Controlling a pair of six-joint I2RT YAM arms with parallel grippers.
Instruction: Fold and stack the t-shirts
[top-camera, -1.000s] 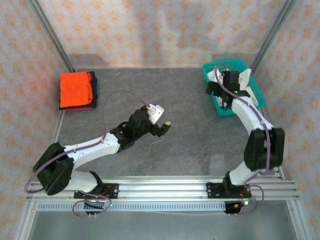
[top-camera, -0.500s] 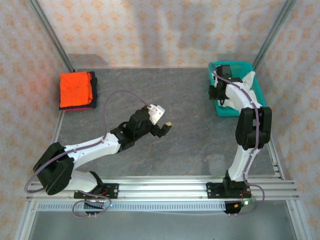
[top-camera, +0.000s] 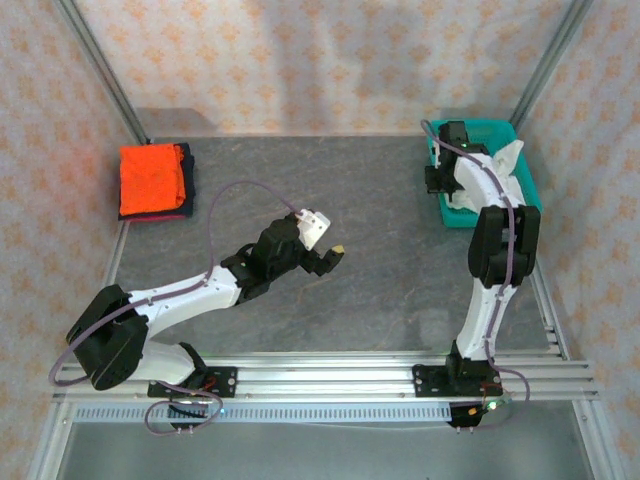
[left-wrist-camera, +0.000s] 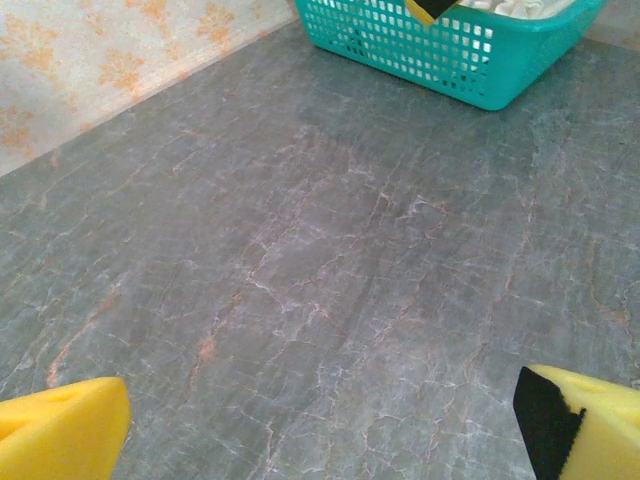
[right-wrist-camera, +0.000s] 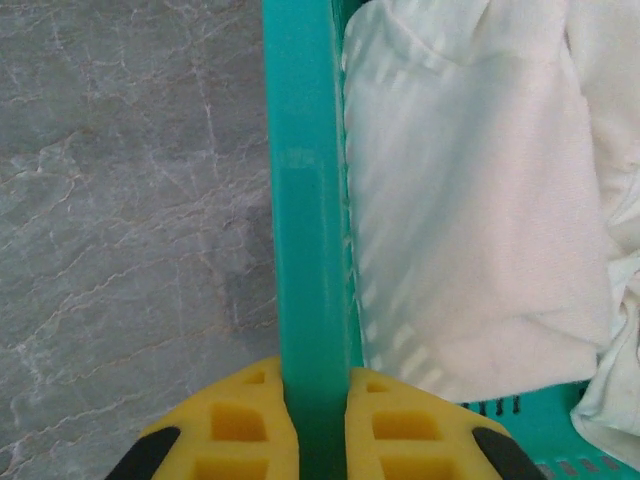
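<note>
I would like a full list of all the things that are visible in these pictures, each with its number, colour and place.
orange shirt: one, bright orange, folded, far left of the table, on top of the navy shirt
navy shirt: one, dark navy, under the orange shirt, its edge showing beside it
white shirt: one, white, crumpled inside the basket
basket: one, teal plastic mesh, far right of the table
table: one, grey with marble veins
walls: three sides, pale pink with an orange pattern, around the table
left gripper: one, yellow pads, open, above the middle of the table
right gripper: one, yellow pads, shut on the rim of the basket
</note>
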